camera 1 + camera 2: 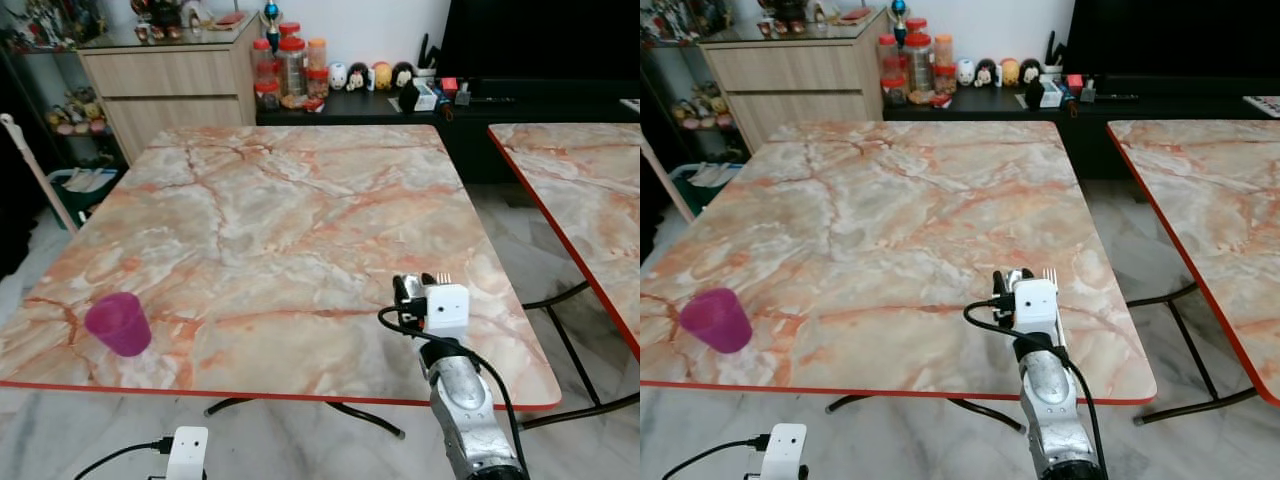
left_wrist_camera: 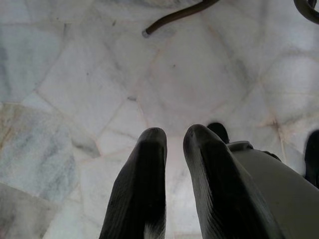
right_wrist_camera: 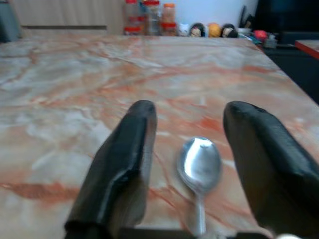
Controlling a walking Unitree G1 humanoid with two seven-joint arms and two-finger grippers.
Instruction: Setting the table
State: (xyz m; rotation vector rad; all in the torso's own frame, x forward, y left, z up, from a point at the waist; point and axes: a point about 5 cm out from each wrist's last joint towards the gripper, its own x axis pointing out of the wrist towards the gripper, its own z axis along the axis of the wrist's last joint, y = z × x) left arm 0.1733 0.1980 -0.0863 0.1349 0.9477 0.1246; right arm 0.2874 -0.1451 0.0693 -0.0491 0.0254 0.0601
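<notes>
A marble-patterned table [image 1: 300,200] with a red edge stands before me. A pink plastic cup [image 1: 118,323] stands upright near its front left corner. My right gripper [image 3: 187,119] is low over the front right part of the table, open, with a silver spoon [image 3: 200,162] lying flat on the tabletop between its fingers [image 3: 124,159]. From the head, fork tines [image 1: 441,279] show just beside the right wrist camera [image 1: 446,309]. My left gripper [image 2: 174,137] hangs below table height over the marble floor, fingers slightly apart and holding nothing.
A second marble table [image 1: 590,180] stands close on the right, with a narrow floor gap between. Behind are a wooden cabinet [image 1: 170,80] and a dark sideboard with jars [image 1: 290,65] and figurines. Dark table legs [image 1: 560,350] run under the tables.
</notes>
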